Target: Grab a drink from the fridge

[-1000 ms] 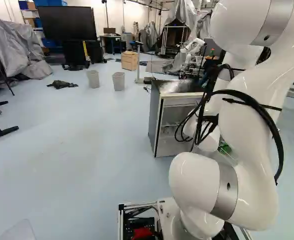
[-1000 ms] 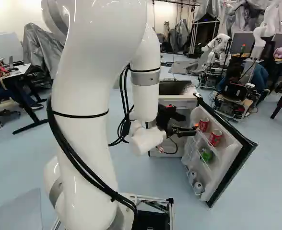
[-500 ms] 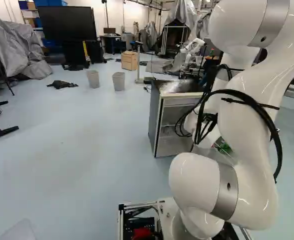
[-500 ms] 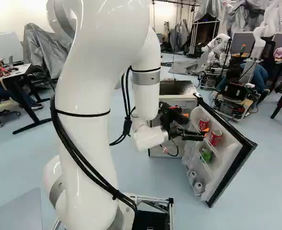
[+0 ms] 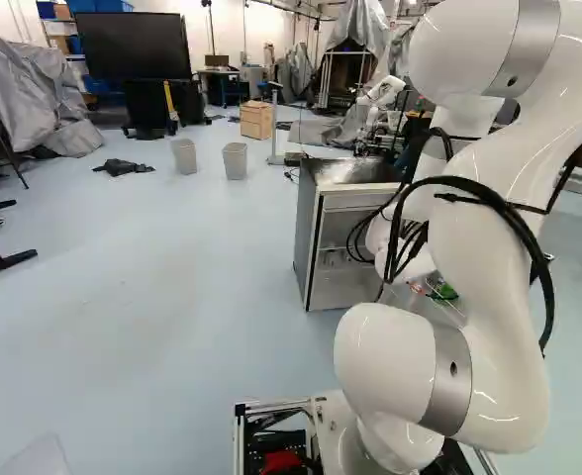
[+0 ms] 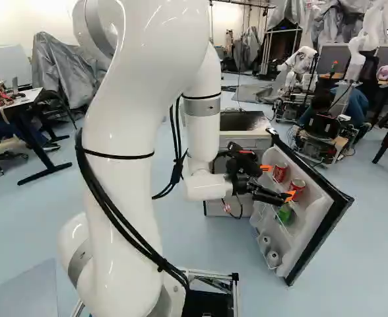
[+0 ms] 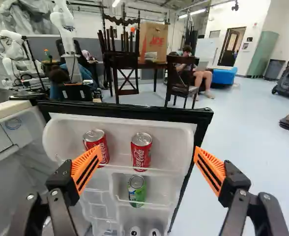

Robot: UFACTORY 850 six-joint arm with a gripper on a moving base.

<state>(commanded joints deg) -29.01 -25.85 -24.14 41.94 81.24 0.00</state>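
Facing the fridge door (image 7: 130, 111), I hold the gripper (image 7: 147, 148) spread and empty; the outer red can (image 7: 141, 153) stands upright on the top shelf (image 7: 166, 172), straight ahead of the gap between fingers.

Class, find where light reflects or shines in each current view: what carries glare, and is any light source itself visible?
Left base view: bright highlights on the glossy white arm, a pale sheen across the fridge's top; right base view: white streaks along the arm's upper curves; wrist view: ceiling lights visible, lids of the red soda cans glinting.
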